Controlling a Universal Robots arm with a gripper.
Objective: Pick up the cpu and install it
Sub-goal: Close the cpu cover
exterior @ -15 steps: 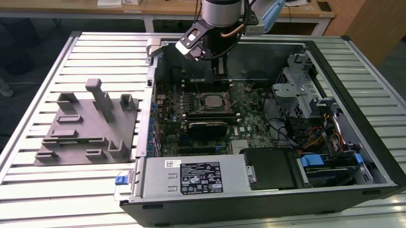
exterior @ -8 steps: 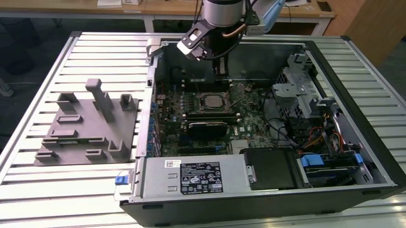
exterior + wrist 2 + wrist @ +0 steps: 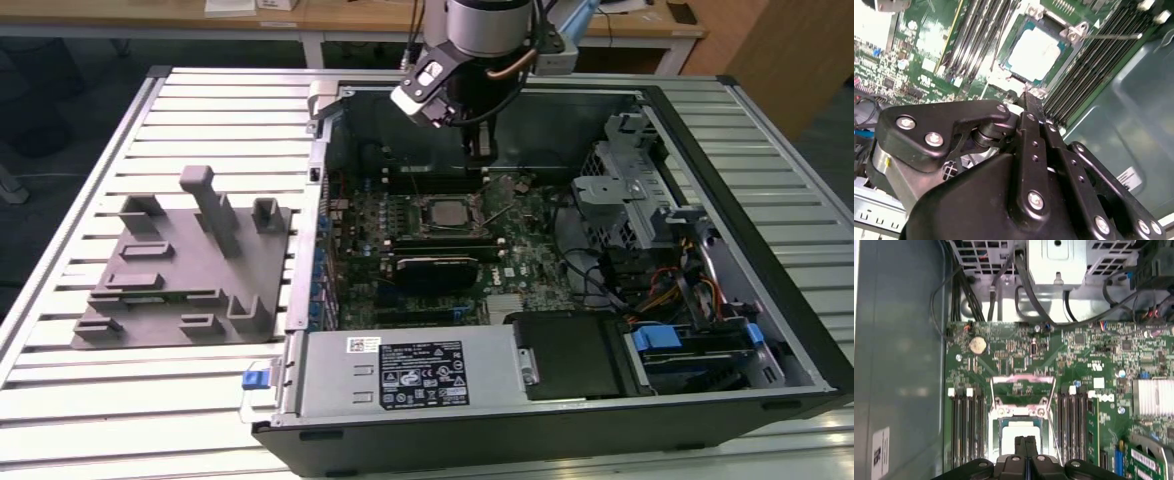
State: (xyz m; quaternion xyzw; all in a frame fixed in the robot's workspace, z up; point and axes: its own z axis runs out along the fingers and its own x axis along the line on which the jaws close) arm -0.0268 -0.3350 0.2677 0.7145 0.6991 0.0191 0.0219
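Note:
The cpu [image 3: 441, 213] lies flat in its socket on the green motherboard [image 3: 534, 265] inside the open computer case; its pale silvery top also shows in both wrist views [image 3: 1036, 47] [image 3: 1021, 432]. The socket's metal load plate [image 3: 1021, 385] stands flipped open beside it, and a thin lever [image 3: 1114, 36] sticks out. My gripper [image 3: 478, 155] hangs above the board, just behind the socket in the exterior view. Its two black fingers [image 3: 1024, 445] are pressed together with nothing between them, their tips [image 3: 1026, 97] close to the socket's edge.
A grey plastic tray with upright posts [image 3: 187, 260] sits on the slatted table at the exterior view's left. Inside the case are memory slots [image 3: 966, 425], a power supply [image 3: 414, 375], a metal drive cage [image 3: 627, 190], bundled cables [image 3: 667, 290] and the case wall [image 3: 899, 365].

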